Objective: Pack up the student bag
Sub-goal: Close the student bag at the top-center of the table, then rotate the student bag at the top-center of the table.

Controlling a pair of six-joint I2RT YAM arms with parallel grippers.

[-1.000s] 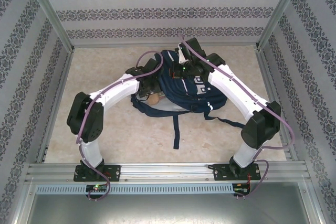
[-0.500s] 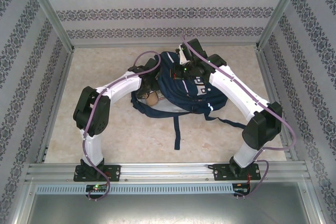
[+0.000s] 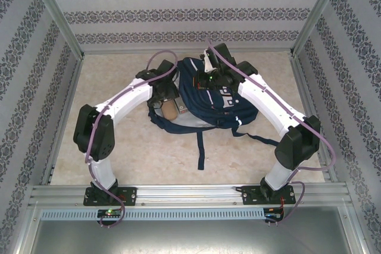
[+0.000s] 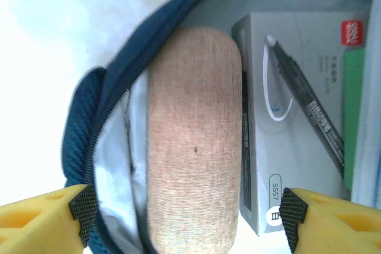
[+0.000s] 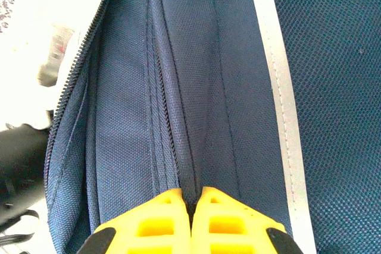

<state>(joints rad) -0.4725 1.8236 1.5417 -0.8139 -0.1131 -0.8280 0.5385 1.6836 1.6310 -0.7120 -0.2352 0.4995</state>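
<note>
My right claw (image 5: 190,203) pinches a seam of the limp student bag (image 5: 333,87) — stitched edges look the surest hold — left claw (image 4: 187,209) wide over a tan case (image 4: 193,117)

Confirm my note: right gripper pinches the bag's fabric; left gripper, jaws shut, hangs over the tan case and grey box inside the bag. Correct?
No: the left gripper has open jaws, as the left wrist view shows. The rest holds: it hangs over the tan case and grey box inside the bag, and the right gripper pinches the fabric.
</note>
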